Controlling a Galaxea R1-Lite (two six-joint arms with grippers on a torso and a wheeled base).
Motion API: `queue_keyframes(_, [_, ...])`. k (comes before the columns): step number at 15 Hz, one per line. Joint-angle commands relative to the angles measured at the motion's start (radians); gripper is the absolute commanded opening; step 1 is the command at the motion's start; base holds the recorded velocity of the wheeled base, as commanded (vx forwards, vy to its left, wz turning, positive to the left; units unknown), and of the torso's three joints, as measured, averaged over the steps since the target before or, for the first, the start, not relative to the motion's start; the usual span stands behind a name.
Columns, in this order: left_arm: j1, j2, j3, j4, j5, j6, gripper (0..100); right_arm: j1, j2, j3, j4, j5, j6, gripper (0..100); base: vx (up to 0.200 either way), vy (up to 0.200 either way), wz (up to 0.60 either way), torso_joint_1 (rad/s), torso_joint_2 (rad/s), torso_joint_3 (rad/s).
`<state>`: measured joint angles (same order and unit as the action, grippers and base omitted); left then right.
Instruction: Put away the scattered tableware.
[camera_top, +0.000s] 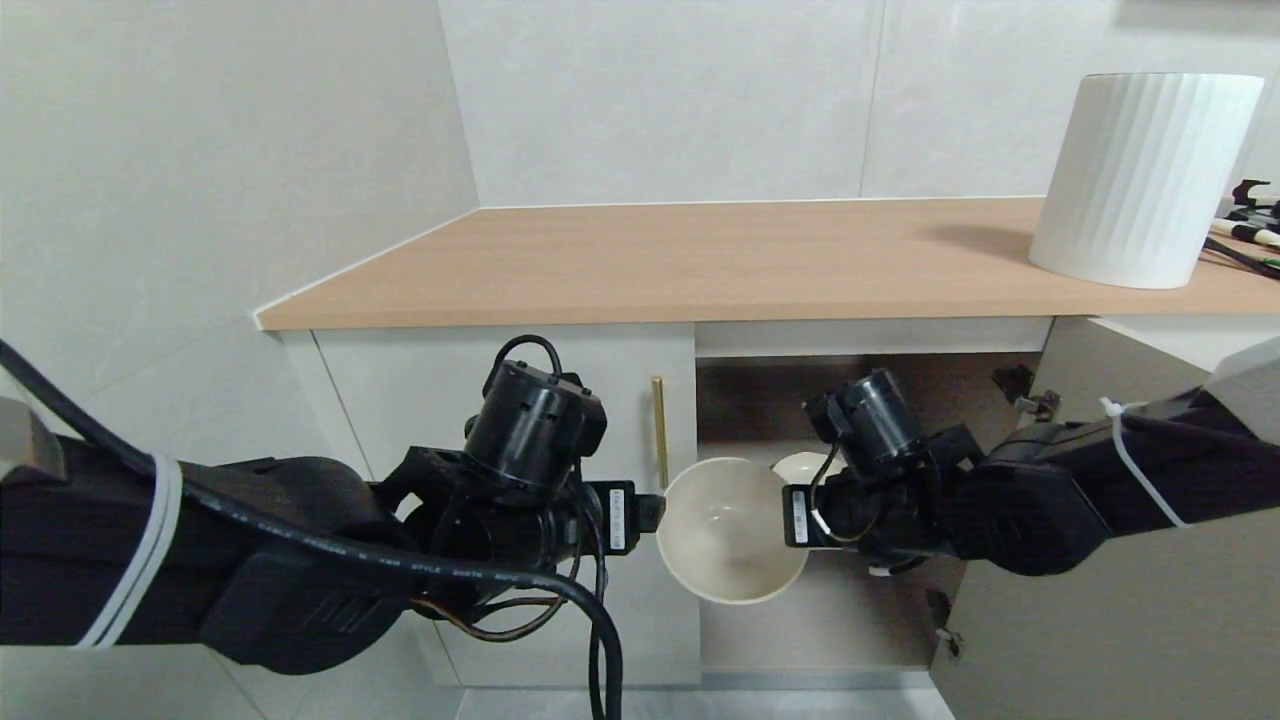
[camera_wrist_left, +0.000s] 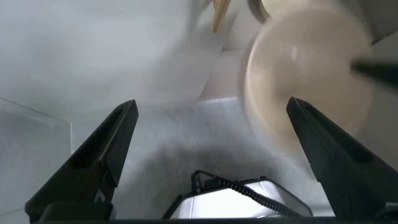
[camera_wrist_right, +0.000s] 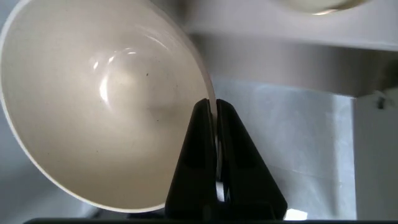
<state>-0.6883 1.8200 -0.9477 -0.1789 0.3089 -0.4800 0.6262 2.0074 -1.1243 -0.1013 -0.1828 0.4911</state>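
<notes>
Head view gives us a smooth, glossy cream bowl (camera_top: 733, 530), round and deep, held in the air before the open cabinet (camera_top: 760, 400), below the wooden worktop (camera_top: 700, 260). The right gripper (camera_wrist_right: 216, 112) has its fingers (camera_wrist_right: 199, 162) pressed together on the thin rim. The left gripper (camera_wrist_left: 211, 106) fingers (camera_wrist_left: 106, 149) stand wide apart and hold nothing, just beside the bowl's other edge. We see a second pale dish (camera_top: 800, 465) inside the cabinet, half hidden behind the right gripper. The left wrist view shows the bowl blurred. Under the bowl there is free room.
</notes>
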Motion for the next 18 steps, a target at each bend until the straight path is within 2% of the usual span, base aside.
queue_keyframes(1, [0.003, -0.011, 0.000, -0.001, -0.001, 0.000, 100, -0.106, 0.126, -0.085, -0.009, 0.000, 0.043, 0, 0.000, 0.000, 0.00, 0.000, 0.00, 0.000])
queue_keyframes(6, [0.006, -0.013, 0.000, -0.001, -0.001, 0.000, 100, -0.230, 0.271, -0.236, -0.008, -0.014, 0.167, 0, 0.000, 0.000, 0.00, 0.000, 0.00, 0.000])
queue_keyframes(11, [0.006, -0.013, 0.000, -0.001, -0.001, 0.000, 100, -0.310, 0.395, -0.355, -0.008, -0.073, 0.201, 0, 0.000, 0.000, 0.00, 0.000, 0.00, 0.000])
queue_keyframes(18, [0.006, -0.010, 0.000, -0.001, -0.001, -0.002, 100, -0.341, 0.471, -0.434, -0.006, -0.093, 0.199, 0, 0.000, 0.000, 0.00, 0.000, 0.00, 0.000])
